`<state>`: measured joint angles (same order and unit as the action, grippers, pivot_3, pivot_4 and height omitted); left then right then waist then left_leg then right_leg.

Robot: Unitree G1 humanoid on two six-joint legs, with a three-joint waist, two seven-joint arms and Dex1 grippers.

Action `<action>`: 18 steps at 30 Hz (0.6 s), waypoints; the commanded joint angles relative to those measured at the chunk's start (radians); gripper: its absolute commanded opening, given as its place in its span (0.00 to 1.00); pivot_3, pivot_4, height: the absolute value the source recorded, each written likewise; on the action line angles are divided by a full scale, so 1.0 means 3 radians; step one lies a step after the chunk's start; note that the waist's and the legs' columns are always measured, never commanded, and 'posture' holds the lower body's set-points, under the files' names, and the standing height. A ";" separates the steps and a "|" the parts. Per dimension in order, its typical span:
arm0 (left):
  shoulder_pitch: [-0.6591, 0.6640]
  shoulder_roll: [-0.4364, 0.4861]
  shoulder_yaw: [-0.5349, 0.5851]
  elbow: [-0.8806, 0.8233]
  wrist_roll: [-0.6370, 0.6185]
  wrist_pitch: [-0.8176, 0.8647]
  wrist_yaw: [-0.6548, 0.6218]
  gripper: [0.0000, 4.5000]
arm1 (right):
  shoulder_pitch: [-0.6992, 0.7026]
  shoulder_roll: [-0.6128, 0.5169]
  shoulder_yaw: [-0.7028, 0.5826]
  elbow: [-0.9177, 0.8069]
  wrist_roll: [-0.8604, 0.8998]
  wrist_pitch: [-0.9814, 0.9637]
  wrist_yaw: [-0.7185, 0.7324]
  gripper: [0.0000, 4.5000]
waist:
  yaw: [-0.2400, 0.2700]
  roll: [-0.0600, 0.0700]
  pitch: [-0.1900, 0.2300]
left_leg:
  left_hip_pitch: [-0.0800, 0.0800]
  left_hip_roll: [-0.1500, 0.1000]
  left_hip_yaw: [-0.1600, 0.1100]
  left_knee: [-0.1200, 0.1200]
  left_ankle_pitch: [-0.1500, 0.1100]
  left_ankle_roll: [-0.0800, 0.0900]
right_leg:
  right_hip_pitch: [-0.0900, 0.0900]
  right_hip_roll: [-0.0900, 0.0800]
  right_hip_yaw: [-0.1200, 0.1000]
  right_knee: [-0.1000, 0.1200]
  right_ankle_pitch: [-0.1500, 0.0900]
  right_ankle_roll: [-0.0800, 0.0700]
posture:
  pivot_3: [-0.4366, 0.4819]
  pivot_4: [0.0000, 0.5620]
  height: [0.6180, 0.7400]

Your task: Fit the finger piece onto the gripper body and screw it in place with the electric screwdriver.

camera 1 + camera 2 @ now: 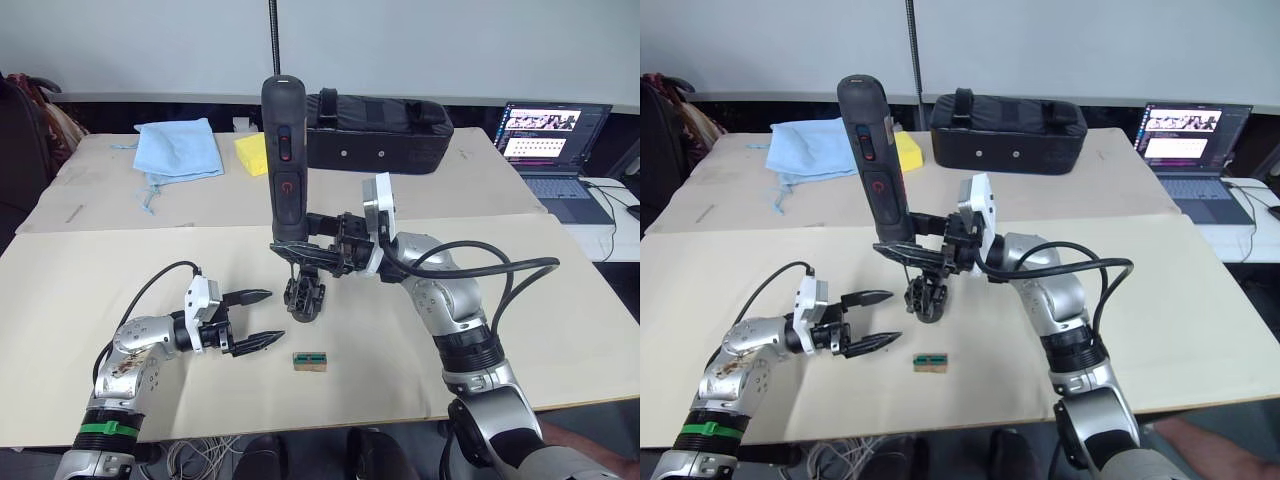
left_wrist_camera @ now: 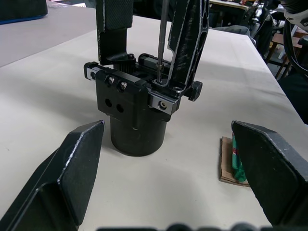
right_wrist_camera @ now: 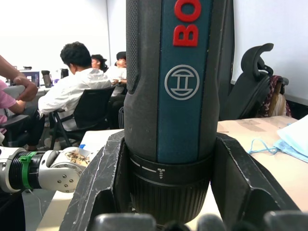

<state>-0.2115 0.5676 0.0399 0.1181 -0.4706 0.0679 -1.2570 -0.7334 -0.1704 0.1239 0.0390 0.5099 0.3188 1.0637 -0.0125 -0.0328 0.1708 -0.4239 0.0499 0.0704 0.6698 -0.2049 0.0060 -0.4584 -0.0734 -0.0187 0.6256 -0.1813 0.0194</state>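
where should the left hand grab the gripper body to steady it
Best around the stubby round base of the gripper body, coming in level from the robot's left. The open left hand already faces it, and the base is bare, while the electric screwdriver in the right hand works on the top.

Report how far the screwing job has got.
Looks done: the finger piece stands on the gripper body, which sits upright on the table. In hand: the right gripper holds the electric screwdriver upright, its bit down on the body's top. The left gripper is open beside the body, apart from it. Left: whether the screw is fully seated cannot be told; then the screwdriver comes away.
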 commanded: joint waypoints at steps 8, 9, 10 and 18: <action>0.0045 -0.0002 -0.0014 -0.0110 0.0012 -0.0060 -0.0007 1.00 | -0.0046 0.0006 -0.0067 -0.0104 0.0041 -0.0161 0.0001 0.43 | 0.0000 0.0000 0.0000 | 0.0000 0.0000 0.0000 0.0000 0.0000 0.0000 | 0.0000 0.0000 0.0000 0.0000 0.0000 0.0000 | 0.48 0.27 1.00; 0.0041 -0.0003 -0.0015 -0.0105 0.0012 -0.0061 -0.0008 1.00 | -0.0042 0.0007 -0.0064 -0.0101 0.0039 -0.0163 0.0002 0.43 | 0.0000 0.0000 0.0000 | 0.0000 0.0000 0.0000 0.0000 0.0000 0.0000 | 0.0000 0.0000 0.0000 0.0000 0.0000 0.0000 | 0.48 0.27 1.00; 0.0041 -0.0003 -0.0015 -0.0104 0.0013 -0.0063 -0.0008 1.00 | -0.0033 0.0008 -0.0060 -0.0105 0.0039 -0.0162 0.0002 0.43 | 0.0000 0.0000 0.0000 | 0.0000 0.0000 0.0000 0.0000 0.0000 0.0000 | 0.0000 0.0000 0.0000 0.0000 0.0000 0.0000 | 0.48 0.27 1.00; 0.0037 -0.0005 -0.0021 -0.0090 0.0015 -0.0072 -0.0010 1.00 | 0.0017 0.0026 -0.0054 -0.0160 0.0074 -0.0135 0.0001 0.43 | 0.0000 0.0000 0.0000 | 0.0000 0.0000 0.0000 0.0000 0.0000 0.0000 | 0.0000 0.0000 0.0000 0.0000 0.0000 -0.0001 | 0.48 0.27 1.00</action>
<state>-0.1975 0.5675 0.0318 0.1166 -0.4702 0.0667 -1.2570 -0.7136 -0.1708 0.1241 0.0390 0.5091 0.3068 1.0636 -0.0126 -0.0328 0.1708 -0.4239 0.0499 0.0704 0.6698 -0.2049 0.0060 -0.4584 -0.0735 -0.0187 0.6257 -0.1812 0.0192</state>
